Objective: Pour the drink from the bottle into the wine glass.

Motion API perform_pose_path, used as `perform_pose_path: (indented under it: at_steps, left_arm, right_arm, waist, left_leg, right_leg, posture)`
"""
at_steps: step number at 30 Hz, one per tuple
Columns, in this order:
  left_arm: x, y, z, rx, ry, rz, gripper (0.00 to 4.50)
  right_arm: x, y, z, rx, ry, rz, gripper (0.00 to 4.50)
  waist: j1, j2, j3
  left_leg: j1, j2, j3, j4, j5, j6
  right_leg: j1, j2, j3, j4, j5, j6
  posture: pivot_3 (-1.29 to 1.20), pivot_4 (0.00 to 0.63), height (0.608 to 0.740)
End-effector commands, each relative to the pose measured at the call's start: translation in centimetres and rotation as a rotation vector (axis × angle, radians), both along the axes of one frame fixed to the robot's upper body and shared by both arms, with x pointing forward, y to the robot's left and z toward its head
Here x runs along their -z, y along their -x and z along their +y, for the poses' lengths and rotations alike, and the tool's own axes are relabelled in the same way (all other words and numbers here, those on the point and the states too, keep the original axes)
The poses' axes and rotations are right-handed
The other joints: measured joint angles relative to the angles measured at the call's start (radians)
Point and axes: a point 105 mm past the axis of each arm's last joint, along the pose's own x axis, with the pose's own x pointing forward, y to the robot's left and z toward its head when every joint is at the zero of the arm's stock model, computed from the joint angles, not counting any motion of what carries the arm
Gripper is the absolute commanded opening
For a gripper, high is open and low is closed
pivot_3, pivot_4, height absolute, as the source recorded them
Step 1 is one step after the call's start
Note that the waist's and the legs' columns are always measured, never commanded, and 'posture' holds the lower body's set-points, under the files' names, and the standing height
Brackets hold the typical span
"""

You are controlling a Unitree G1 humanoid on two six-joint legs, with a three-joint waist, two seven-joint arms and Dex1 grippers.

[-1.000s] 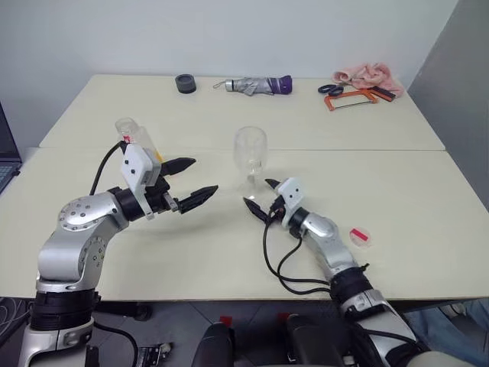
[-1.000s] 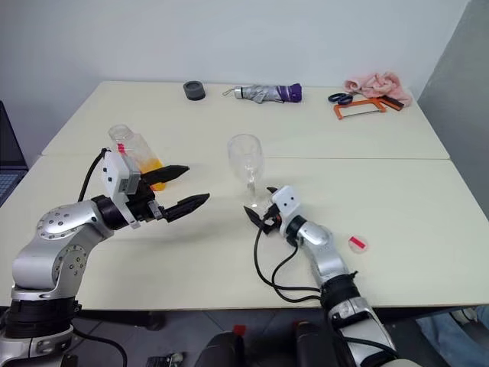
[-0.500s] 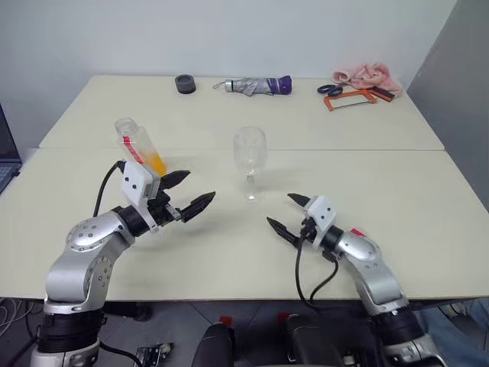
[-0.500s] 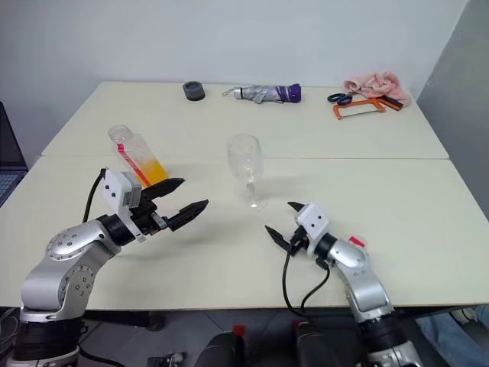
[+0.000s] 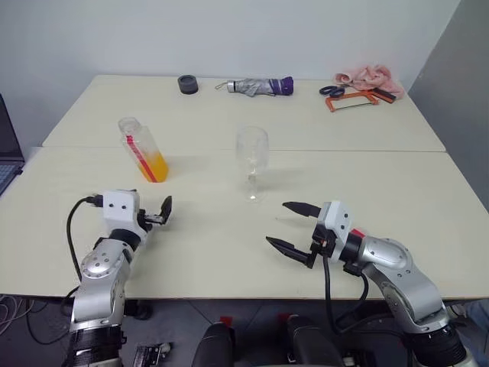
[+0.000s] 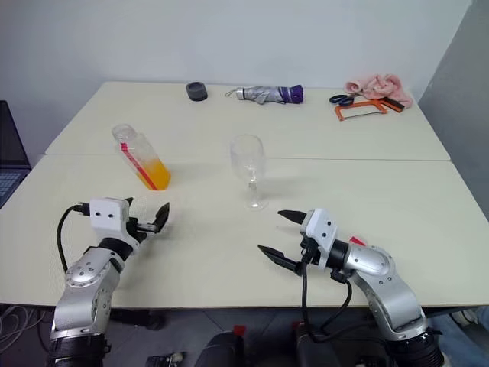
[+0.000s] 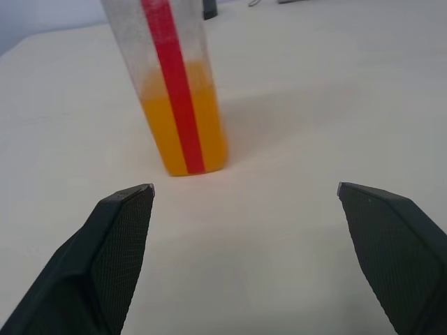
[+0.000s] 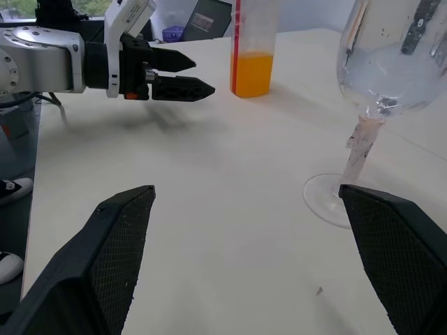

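On the counter [image 5: 229, 229], both claws spread wide and empty.
Left claw [image 5: 157, 215] sits just short of the bottle [image 5: 142, 150] with its orange drink [image 5: 156, 166]; right claw [image 5: 289, 227] near the wine glass [image 5: 251, 162], which is right of the bottle.

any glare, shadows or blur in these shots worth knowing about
Left eye view: even light, no glare, soft shadow beside the wine glass foot. Left wrist view: bottle with its orange drink is slightly blurred, its top cut off by the frame. Right wrist view: the glass bowl shows reflections, and the near fingers loom large.
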Motion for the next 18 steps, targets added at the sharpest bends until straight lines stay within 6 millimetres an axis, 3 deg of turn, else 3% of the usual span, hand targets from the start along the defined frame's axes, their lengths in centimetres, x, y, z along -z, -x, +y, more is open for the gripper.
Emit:
perform_pose_path:
  at_steps: [1, 18]
  left_arm:
    - [-1.8, -0.5, 0.8, -0.038, -0.011, -0.075, 4.50]
    - [-4.2, -3.8, 3.0, -0.080, 0.040, -0.115, 4.50]
  right_arm:
    - [-1.3, 0.6, 0.7, -0.031, -0.018, -0.051, 4.49]
    - [-3.0, 0.5, 2.4, -0.101, -0.017, -0.082, 4.49]
  waist:
    - [0.002, 0.000, 0.000]
    - [0.010, 0.000, 0.000]
  left_leg:
    - [0.000, 0.000, 0.000, 0.000, 0.000, 0.000]
    - [0.000, 0.000, -0.001, 0.000, 0.000, 0.000]
  right_leg:
    - [0.000, 0.000, 0.000, 0.000, 0.000, -0.001]
    - [0.000, 0.000, -0.002, 0.000, 0.001, -0.001]
  posture:
    - [0.00, 0.150, 0.740]
    - [0.00, 0.150, 0.740]
